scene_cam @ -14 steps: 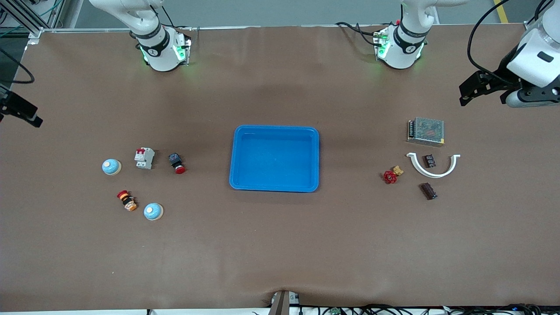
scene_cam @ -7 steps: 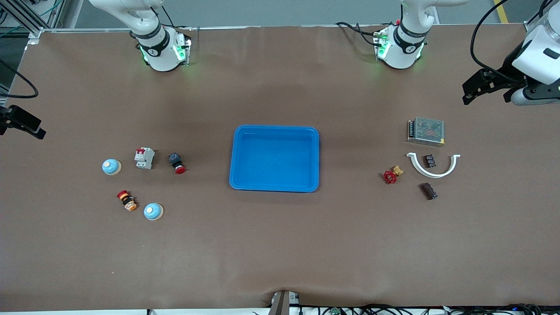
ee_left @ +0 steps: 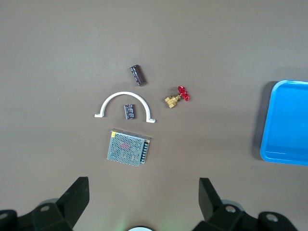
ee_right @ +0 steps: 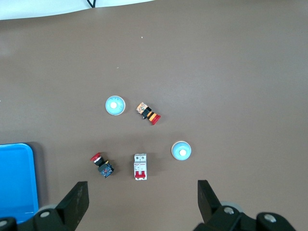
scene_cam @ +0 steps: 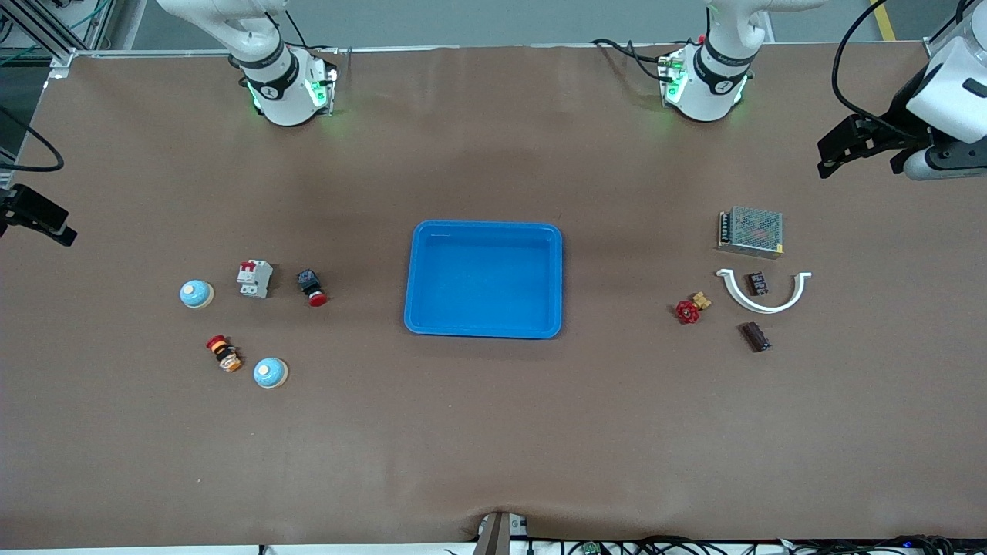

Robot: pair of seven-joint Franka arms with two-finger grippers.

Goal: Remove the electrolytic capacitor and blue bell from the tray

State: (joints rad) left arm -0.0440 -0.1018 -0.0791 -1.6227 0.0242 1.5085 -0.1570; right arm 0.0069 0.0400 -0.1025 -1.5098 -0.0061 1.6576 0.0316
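Note:
Two light-blue dome bells point(scene_cam: 196, 294) point(scene_cam: 270, 372) sit toward the right arm's end; they also show in the right wrist view point(ee_right: 181, 150) point(ee_right: 115, 105). A dark brown cylindrical capacitor point(scene_cam: 756, 337) lies toward the left arm's end and shows in the left wrist view point(ee_left: 138, 75). A blue tray point(scene_cam: 483, 231) sits mid-table, empty. My left gripper point(scene_cam: 825, 158) point(ee_left: 143, 185) is open and empty, high over the table's edge at the left arm's end. My right gripper point(scene_cam: 46, 220) point(ee_right: 142, 188) is open and empty, high over the table's edge at the right arm's end.
Near the capacitor are a white arc clip point(scene_cam: 763, 297) around a small black part point(scene_cam: 756, 284), a metal power supply point(scene_cam: 751, 230) and a red-handled valve point(scene_cam: 688, 310). Near the bells are a circuit breaker point(scene_cam: 254, 278), a red push button point(scene_cam: 311, 287) and an orange-and-red button point(scene_cam: 224, 353).
My left gripper has drifted slightly up and toward the left arm's end. My right gripper has shifted a little toward the front camera. Nothing on the table has moved.

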